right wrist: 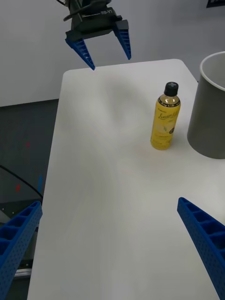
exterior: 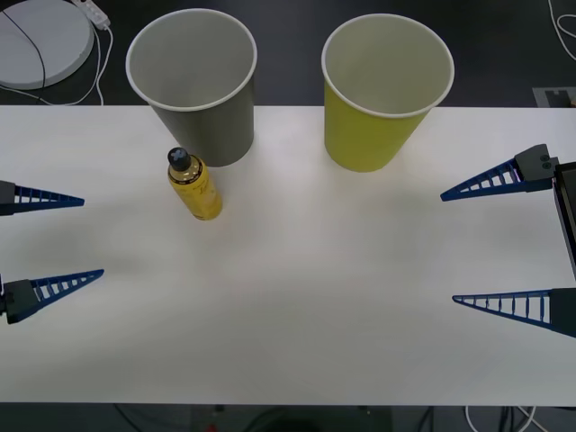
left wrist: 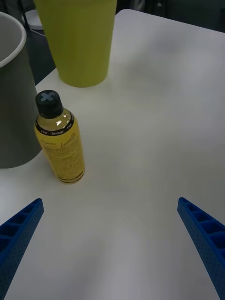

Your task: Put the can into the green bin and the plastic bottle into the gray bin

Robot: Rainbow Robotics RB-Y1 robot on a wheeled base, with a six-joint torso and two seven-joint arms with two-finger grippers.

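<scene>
The plastic bottle (exterior: pixel 195 187) (right wrist: pixel 165 123) (left wrist: pixel 61 145), yellow with a black cap, stands upright on the white table just in front of the gray bin (exterior: pixel 209 121) (right wrist: pixel 208 117) (left wrist: pixel 11 117). To the right of the gray bin stands the green bin (exterior: pixel 369 135) (left wrist: pixel 79 42). Both bins look empty inside. The can is out of view. My left gripper (exterior: pixel 93 236) (left wrist: pixel 110 201) (right wrist: pixel 111 63) hangs open at the table's left edge, a short way left of the bottle. At the right edge my right gripper (exterior: pixel 447 248) (right wrist: pixel 109 202) is open too, holding nothing.
A round white device (exterior: pixel 40 40) with a cable lies on the floor beyond the table's far left corner. The white table (exterior: pixel 315 315) stretches bare between the two grippers and toward its front edge.
</scene>
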